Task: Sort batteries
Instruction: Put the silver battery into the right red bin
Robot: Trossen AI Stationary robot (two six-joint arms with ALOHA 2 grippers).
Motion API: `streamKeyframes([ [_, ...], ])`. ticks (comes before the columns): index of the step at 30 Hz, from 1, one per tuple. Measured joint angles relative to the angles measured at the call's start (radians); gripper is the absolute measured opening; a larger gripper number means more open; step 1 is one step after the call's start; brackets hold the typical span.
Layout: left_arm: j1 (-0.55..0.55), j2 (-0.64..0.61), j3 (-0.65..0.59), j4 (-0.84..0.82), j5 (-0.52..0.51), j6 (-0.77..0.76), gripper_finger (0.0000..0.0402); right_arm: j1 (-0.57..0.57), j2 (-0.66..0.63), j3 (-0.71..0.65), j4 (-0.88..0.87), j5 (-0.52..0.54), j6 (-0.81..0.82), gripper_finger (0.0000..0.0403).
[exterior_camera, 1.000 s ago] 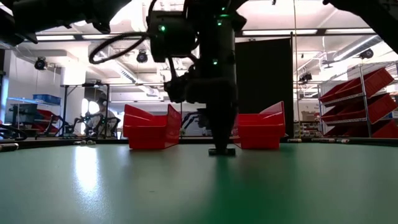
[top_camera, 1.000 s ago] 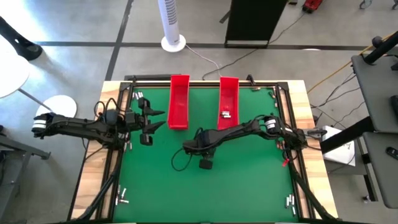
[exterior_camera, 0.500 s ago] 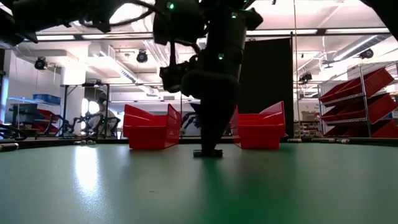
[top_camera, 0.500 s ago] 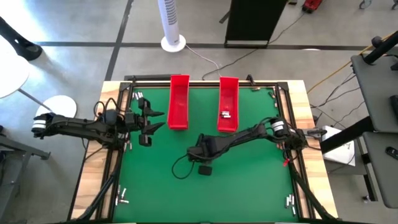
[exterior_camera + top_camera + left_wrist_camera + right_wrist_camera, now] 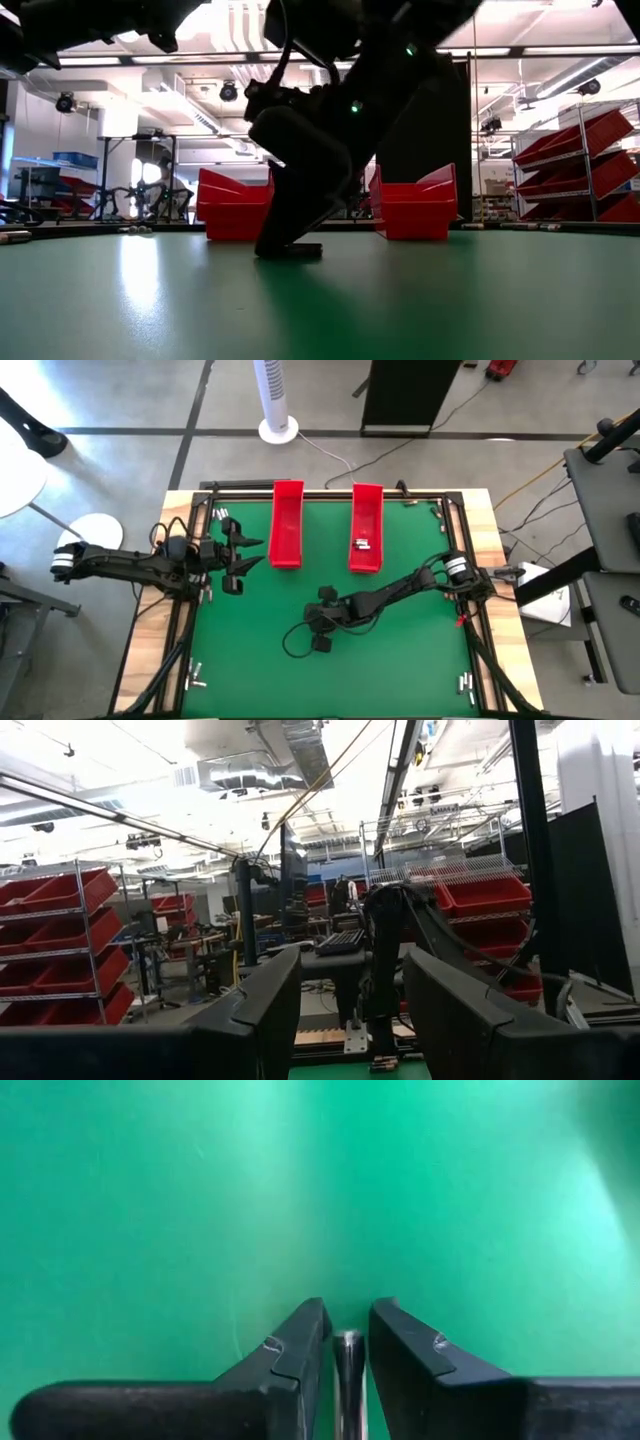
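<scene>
In the right wrist view a small silvery battery lies on the green mat, lengthwise between the two dark fingers of my right gripper. The fingers stand a little apart, close on either side of it. In the high view this gripper is down at the mat near the table's middle, slanting steeply downward. My left gripper waits open, raised above the table's left side. Two long red trays lie at the far side; the right one holds batteries.
Loose batteries lie by the near left corner, the near right corner and the far left of the frame. A black frame rims the mat. The right arm's cable loops beside its gripper.
My right gripper has come down onto the mat and moved toward the table's near edge, tipping from nearly upright to a forward slant. My left arm has kept still.
</scene>
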Motion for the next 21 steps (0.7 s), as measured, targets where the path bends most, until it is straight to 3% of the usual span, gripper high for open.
streamKeyframes([
  [5, 0.0, 0.0, 0.0, -0.001, 0.0, -0.01, 0.0158, 0.007, -0.003, -0.078, 0.137, 0.008, 0.04, 0.0056],
  [8, 0.0, 0.0, 0.0, -0.001, 0.0, -0.01, 0.0158, 0.026, -0.009, -0.094, 0.15, 0.067, 0.041, 0.0053],
  [14, 0.0, 0.0, 0.0, -0.004, 0.0, -0.025, 0.0158, 0.071, -0.028, -0.101, 0.141, 0.177, 0.007, 0.0072],
  [21, 0.0, 0.001, 0.0, -0.007, 0.06, -0.071, 0.0158, 0.111, -0.035, -0.133, 0.157, 0.228, 0.119, 0.009],
])
